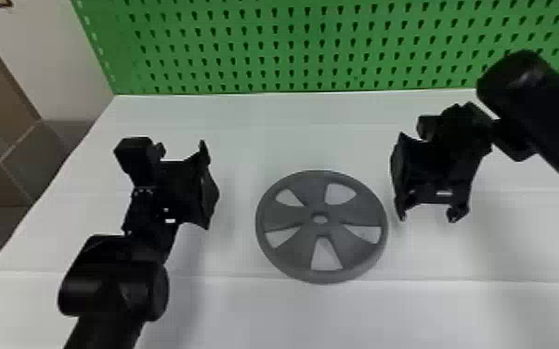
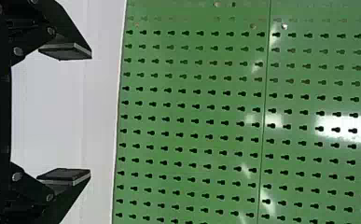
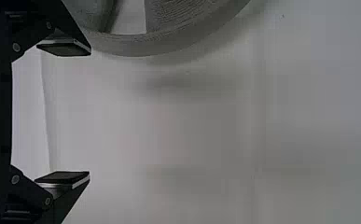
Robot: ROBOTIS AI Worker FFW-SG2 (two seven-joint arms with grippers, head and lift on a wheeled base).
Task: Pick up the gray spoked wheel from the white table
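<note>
The gray spoked wheel [image 1: 288, 216] lies flat on the white table [image 1: 292, 315], between my two arms in the head view. To its left is my left gripper [image 1: 206, 185], apart from it; in the left wrist view the left gripper [image 2: 78, 114] stands open with nothing between its fingers. Just right of the rim, my right gripper [image 1: 429, 213] is in the head view. In the right wrist view the right gripper [image 3: 75, 114] is open, and part of the wheel [image 3: 164, 44] shows beyond one finger, outside the gap.
A green pegboard [image 1: 292, 46] rises along the table's back edge. At the far left are a pale wall [image 1: 51, 51] and a brown surface beyond the table's side edge.
</note>
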